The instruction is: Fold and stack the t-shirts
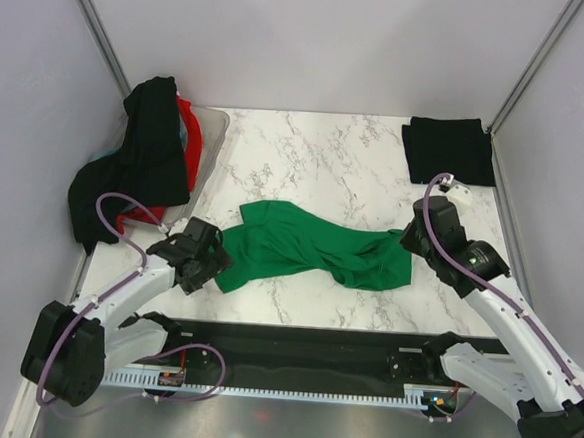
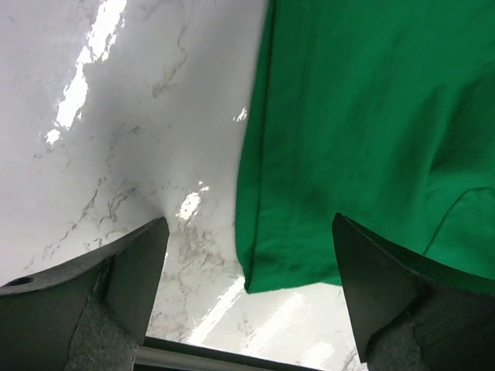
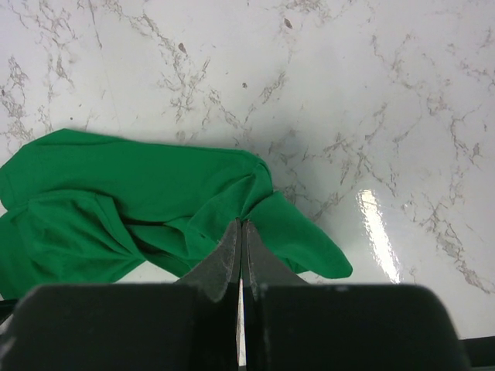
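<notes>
the green t-shirt [image 1: 310, 250] lies rumpled and twisted across the near middle of the marble desk [image 1: 306, 155]; being light, limp cloth, it should sag and bunch rather than hold shape, so a hem corner or shoulder edge looks the best hold. the left jaws stand wide apart, low over its left hem corner and not gripping, while the right jaws are pressed together over a pointed fold at its right end; whether cloth is caught i cannot tell. farther back sit a folded black t-shirt [image 1: 447, 150] at far right and a heap of black and red t-shirts [image 1: 146, 159] at far left.
</notes>
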